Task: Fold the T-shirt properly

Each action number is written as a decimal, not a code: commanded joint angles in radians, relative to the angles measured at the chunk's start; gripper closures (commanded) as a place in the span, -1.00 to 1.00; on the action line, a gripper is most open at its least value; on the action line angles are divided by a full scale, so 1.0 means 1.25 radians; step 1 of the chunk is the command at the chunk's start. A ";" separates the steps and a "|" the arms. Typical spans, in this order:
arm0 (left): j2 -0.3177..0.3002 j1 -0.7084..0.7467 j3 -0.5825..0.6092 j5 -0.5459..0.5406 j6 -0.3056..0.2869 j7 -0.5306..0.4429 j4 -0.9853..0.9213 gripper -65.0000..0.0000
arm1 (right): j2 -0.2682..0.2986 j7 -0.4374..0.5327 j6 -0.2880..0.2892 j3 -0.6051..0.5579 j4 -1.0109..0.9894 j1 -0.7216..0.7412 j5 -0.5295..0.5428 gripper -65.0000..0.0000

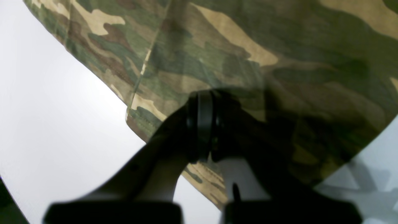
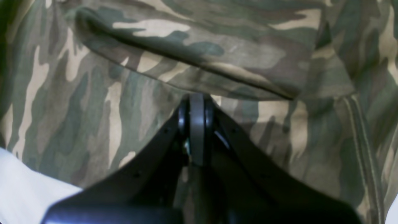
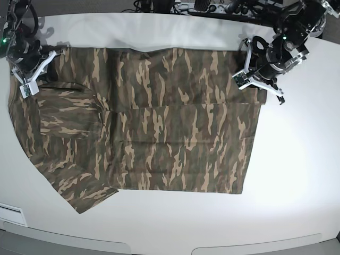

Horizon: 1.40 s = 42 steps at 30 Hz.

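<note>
Two of my grippers sat at the far corners of the T-shirt (image 1: 248,62). From my left wrist, my left gripper (image 1: 201,124) had its fingers pressed tight together, right over the cloth near a stitched hem corner, but I could not tell if any cloth was caught between them. Beside the shirt the white table (image 1: 56,124) looked smooth and bright. From my right wrist, my right gripper (image 2: 196,124) also had its fingers pressed together, well above the table just under a soft folded ridge, and again I could not tell if it pinched anything. The shirt looked thin, light and floppy to me, so I thought it would sag and wrinkle when lifted, and I thought the hems and corners were the best places to grab. From the base view, the shirt lay spread across the middle of the table, with one long fold line across it and a sleeve sticking out at the near left. Some cables (image 3: 212,6) lay at the far edge.
</note>
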 commanded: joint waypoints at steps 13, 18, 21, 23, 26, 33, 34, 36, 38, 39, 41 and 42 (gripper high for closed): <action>-0.078 0.051 0.005 0.021 0.017 0.034 0.098 1.00 | 0.000 -0.143 -0.176 -0.008 0.025 -0.142 -0.206 1.00; -0.084 0.052 0.005 0.020 0.019 0.035 0.098 1.00 | -0.004 -0.144 -0.211 -0.008 0.025 -0.153 -0.218 1.00; -0.084 0.055 0.005 0.008 0.019 0.035 0.099 1.00 | -0.015 -0.157 -0.214 -0.008 0.025 -0.155 -0.218 1.00; -0.084 0.057 0.005 0.002 0.019 0.038 0.099 1.00 | -0.026 -0.163 -0.213 -0.008 0.025 -0.161 -0.218 1.00; -0.084 0.062 0.005 0.002 0.019 0.050 0.101 1.00 | -0.038 -0.165 -0.204 -0.008 0.025 -0.168 -0.218 1.00; -0.084 0.105 0.005 0.003 0.019 0.053 0.155 1.00 | -0.044 -0.174 -0.201 -0.008 0.025 -0.201 -0.217 1.00; -0.084 0.115 0.005 0.004 0.019 0.052 0.166 1.00 | -0.044 -0.174 -0.199 -0.008 0.025 -0.208 -0.217 1.00; -0.084 0.135 0.005 0.013 0.019 0.052 0.179 1.00 | -0.044 -0.174 -0.200 -0.008 0.025 -0.223 -0.218 1.00; -0.084 0.147 0.005 0.045 0.019 0.052 0.184 1.00 | -0.044 -0.174 -0.200 -0.008 0.025 -0.235 -0.218 1.00; -0.084 0.150 0.005 0.058 0.020 0.052 0.184 1.00 | -0.044 -0.173 -0.200 -0.008 0.025 -0.241 -0.218 1.00; -0.084 0.150 0.005 0.066 0.022 0.052 0.184 1.00 | -0.044 -0.172 -0.199 -0.008 0.025 -0.245 -0.218 1.00; -0.084 0.150 0.005 0.066 0.027 0.052 0.184 1.00 | -0.044 -0.172 -0.199 -0.008 0.025 -0.245 -0.218 1.00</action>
